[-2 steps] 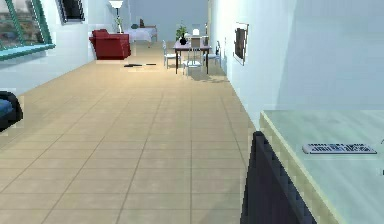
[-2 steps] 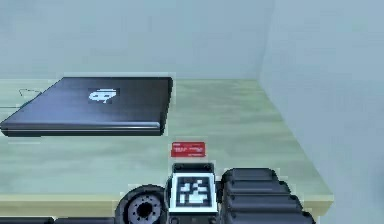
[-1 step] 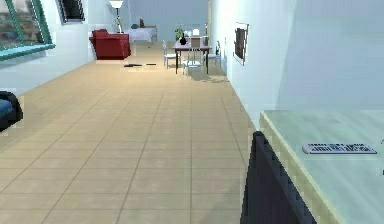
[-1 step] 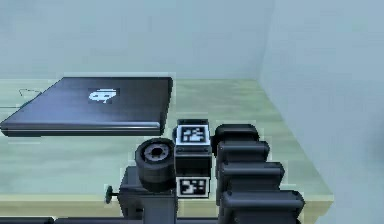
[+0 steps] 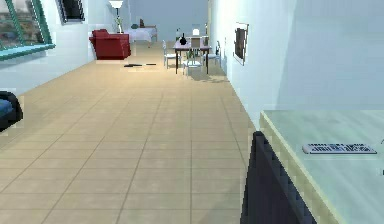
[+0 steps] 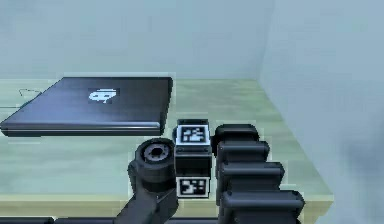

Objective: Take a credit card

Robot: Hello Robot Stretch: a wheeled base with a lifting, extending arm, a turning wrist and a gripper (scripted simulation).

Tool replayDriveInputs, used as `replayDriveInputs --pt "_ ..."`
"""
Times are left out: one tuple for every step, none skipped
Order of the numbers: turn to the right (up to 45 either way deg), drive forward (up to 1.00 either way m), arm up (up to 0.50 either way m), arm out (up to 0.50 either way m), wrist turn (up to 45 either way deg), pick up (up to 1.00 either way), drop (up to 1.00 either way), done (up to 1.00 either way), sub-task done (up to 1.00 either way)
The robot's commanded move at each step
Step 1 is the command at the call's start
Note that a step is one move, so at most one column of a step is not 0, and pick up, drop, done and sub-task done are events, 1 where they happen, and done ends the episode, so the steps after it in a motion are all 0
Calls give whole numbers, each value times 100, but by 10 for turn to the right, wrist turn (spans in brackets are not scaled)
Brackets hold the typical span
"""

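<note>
In the arm side view my arm [image 6: 245, 170] rises from the bottom edge over a pale green tabletop [image 6: 230, 105]. Two white marker squares [image 6: 191, 135] stand at its end. Left of them is the gripper [image 6: 152, 162], a dark round body whose far end I cannot make out. A shut dark laptop [image 6: 95, 105] lies on the tabletop behind it, so I cannot tell whether the gripper holds anything. In the forward view a flat grey slab with dark marks [image 5: 340, 148] lies on the same pale tabletop [image 5: 320, 125] at the right.
A dark chair back [image 5: 275, 190] stands against the table's near edge. Tiled floor [image 5: 130, 130] runs ahead to a red sofa [image 5: 110, 45], a floor lamp [image 5: 117, 12] and a dining table with chairs [image 5: 192, 50]. A wall [image 6: 190, 40] backs the tabletop.
</note>
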Motion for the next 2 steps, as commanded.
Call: replayDriveInputs --pt "0 0 0 0 450 0 0 0 0" --pt "0 0 0 0 450 0 0 0 0"
